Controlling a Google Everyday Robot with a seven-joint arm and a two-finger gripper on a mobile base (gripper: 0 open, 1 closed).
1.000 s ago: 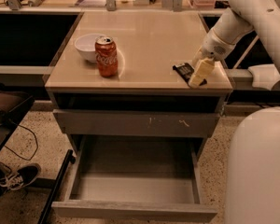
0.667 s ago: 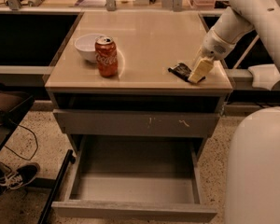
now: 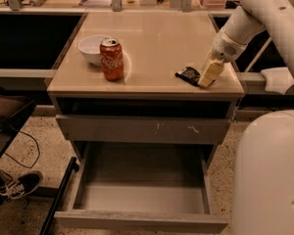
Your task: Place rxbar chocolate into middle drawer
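The rxbar chocolate [image 3: 188,75], a flat black wrapped bar, lies on the counter top [image 3: 157,43] near its front right corner. My gripper [image 3: 207,77] comes down from the upper right and sits against the bar's right end, low on the counter. The middle drawer [image 3: 142,221] is pulled out below the counter, its grey floor bare and its front panel plain. It is well below and in front of the bar.
A red soda can [image 3: 111,59] stands at the front left of the counter with a white bowl [image 3: 92,48] behind it. A closed grey drawer front with pale scratch marks [image 3: 143,129] sits above the open drawer. My white base [image 3: 272,175] fills the right side.
My gripper has closed, and the black bar has slid a little left along the counter.
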